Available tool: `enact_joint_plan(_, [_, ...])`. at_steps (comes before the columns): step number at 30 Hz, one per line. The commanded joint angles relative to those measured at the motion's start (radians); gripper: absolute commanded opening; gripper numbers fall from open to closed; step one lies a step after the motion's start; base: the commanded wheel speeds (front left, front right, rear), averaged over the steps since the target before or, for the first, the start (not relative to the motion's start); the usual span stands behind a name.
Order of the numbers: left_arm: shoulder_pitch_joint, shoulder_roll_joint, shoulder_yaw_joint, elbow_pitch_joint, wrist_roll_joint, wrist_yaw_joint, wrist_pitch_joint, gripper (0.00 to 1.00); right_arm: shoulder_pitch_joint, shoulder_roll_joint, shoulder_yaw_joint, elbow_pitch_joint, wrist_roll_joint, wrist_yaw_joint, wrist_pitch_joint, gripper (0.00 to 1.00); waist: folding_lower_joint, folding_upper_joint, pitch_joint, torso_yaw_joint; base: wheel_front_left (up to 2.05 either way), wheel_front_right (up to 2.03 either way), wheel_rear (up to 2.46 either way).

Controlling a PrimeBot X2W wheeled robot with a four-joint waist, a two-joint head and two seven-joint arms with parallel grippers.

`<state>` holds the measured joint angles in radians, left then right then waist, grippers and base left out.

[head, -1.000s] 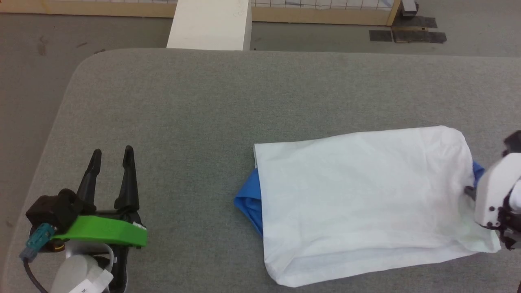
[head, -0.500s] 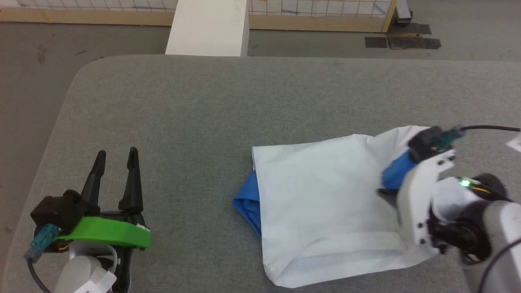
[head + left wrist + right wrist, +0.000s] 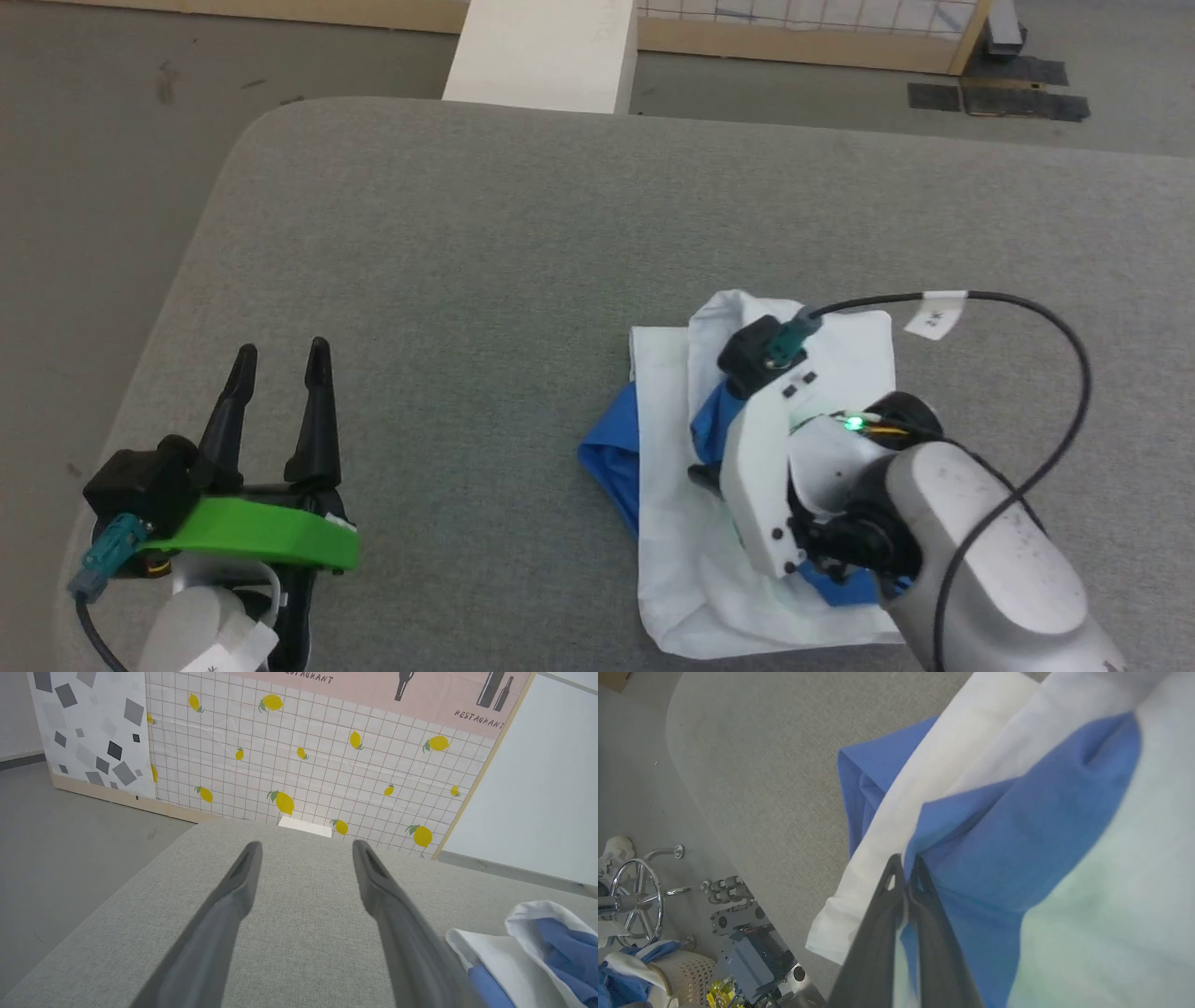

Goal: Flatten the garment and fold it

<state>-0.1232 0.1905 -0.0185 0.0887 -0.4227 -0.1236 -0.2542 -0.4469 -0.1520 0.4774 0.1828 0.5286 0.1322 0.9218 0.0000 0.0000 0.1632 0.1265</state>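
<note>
The garment (image 3: pixel 667 523), white with blue sleeves, lies doubled over on the grey padded table (image 3: pixel 467 233) at the right. My right gripper (image 3: pixel 702 476) hangs over its middle, shut on a pinch of white and blue cloth. The right wrist view shows the fingers (image 3: pixel 906 863) pressed together on that fold of the garment (image 3: pixel 1041 812), with a blue sleeve poking out to the left. My left gripper (image 3: pixel 282 353) rests at the table's near left, open and holding nothing, well apart from the cloth. Its fingers (image 3: pixel 307 844) point along bare table, with the garment (image 3: pixel 495 961) at the lower right.
A white block (image 3: pixel 546 56) stands on the floor beyond the table's far edge. A tiled lemon-print wall (image 3: pixel 303 765) rises behind it. Below the table's rounded edge are a pale basket (image 3: pixel 668 970) with cloth and some machinery. A black cable (image 3: pixel 1027 308) loops over my right wrist.
My right gripper has carried the garment's right end leftward over the rest, doubling the cloth over. The head camera has shifted a little. The left gripper has stayed put.
</note>
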Motion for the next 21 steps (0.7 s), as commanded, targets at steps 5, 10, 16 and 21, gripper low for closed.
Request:
enact_joint_plan(5, [0.006, -0.005, 0.003, -0.003, -0.009, -0.007, -0.008, 1.00, -0.063, 0.044, 0.086, 0.139, 0.025, -0.002, -0.073, 0.00, 0.0000, 0.0000, 0.020, 0.028, 0.00, 0.00, 0.00])
enact_joint_plan(10, [0.007, -0.005, 0.002, -0.001, -0.011, -0.007, -0.008, 1.00, -0.088, 0.071, 0.131, 0.223, 0.047, -0.002, -0.127, 0.00, 0.0000, 0.0000, 0.024, 0.021, 0.00, 0.00, 0.00])
enact_joint_plan(16, [-0.010, 0.005, -0.008, 0.009, -0.024, -0.007, -0.008, 1.00, -0.119, 0.092, 0.176, 0.311, 0.063, -0.002, -0.216, 0.00, 0.0000, 0.0000, 0.029, 0.009, 0.00, 0.00, 0.00])
enact_joint_plan(21, [-0.015, 0.007, -0.009, 0.015, -0.024, -0.007, -0.008, 1.00, -0.144, 0.099, 0.219, 0.337, 0.096, -0.002, -0.291, 1.00, 0.0000, 0.0000, 0.021, -0.001, 0.00, 0.00, 0.00])
